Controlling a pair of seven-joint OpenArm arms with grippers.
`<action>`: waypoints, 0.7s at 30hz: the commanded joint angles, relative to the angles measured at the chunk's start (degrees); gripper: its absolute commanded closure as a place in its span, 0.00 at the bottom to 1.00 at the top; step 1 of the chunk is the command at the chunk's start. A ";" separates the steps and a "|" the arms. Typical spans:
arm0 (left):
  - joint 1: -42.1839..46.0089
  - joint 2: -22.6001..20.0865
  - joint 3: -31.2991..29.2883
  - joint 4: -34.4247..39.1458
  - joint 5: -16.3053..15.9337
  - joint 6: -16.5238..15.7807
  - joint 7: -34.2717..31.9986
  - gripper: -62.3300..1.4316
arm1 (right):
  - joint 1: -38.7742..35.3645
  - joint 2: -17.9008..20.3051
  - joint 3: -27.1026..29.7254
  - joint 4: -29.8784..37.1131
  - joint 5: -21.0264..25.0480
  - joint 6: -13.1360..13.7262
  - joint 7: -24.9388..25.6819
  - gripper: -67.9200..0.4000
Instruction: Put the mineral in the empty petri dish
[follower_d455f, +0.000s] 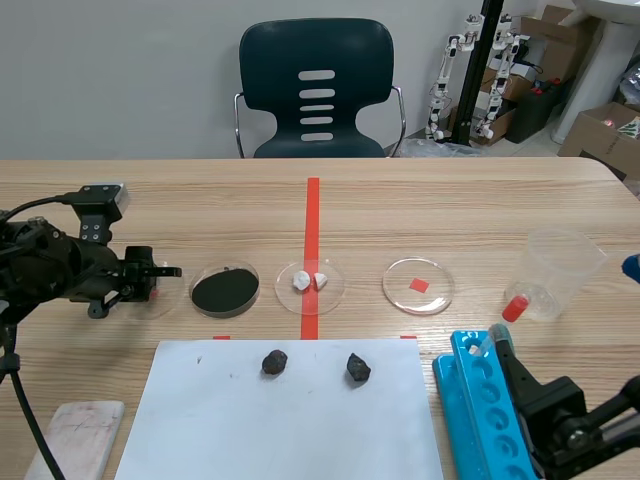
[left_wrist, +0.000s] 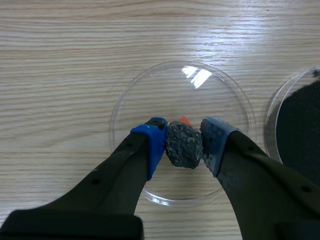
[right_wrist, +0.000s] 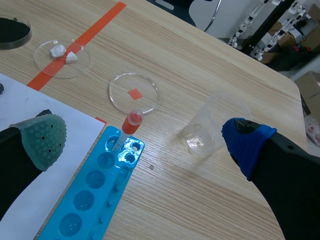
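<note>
Broadly, on the bench (follower_d455f: 450, 200) we saw our right pincer (right_wrist: 145, 136) gaping wide above the blue rack (right_wrist: 90, 197); our left pincer (left_wrist: 184, 142) hung over the clear dish (left_wrist: 150, 95), pinching the dark mineral (left_wrist: 184, 146) between its pads (left_wrist: 156, 141).

The mineral (left_wrist: 184, 146) sits between the jaws of the left gripper (left_wrist: 183, 141), over the empty petri dish (left_wrist: 145, 90). Three more dishes (follower_d455f: 435, 292) and a cup (follower_d455f: 558, 272) run toward 3 o'clock from it. At their 6 o'clock lies a sheet (follower_d455f: 300, 430) bearing two rocks (follower_d455f: 275, 362), with a rack (follower_d455f: 480, 400) at its 3 o'clock.
</note>
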 joint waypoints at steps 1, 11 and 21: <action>-0.81 -0.33 -0.24 1.14 -0.15 -0.11 -0.20 0.60 | 0.07 -0.02 0.15 1.05 0.37 -0.22 0.81 0.00; -0.83 -0.33 -0.24 1.16 -0.17 -0.11 -0.31 0.20 | 0.07 -0.02 0.15 1.05 0.37 -0.22 0.81 0.00; 2.10 -1.53 -0.26 7.76 -0.13 -0.90 -2.82 0.16 | 0.07 0.00 0.15 1.05 0.37 -0.22 0.44 0.00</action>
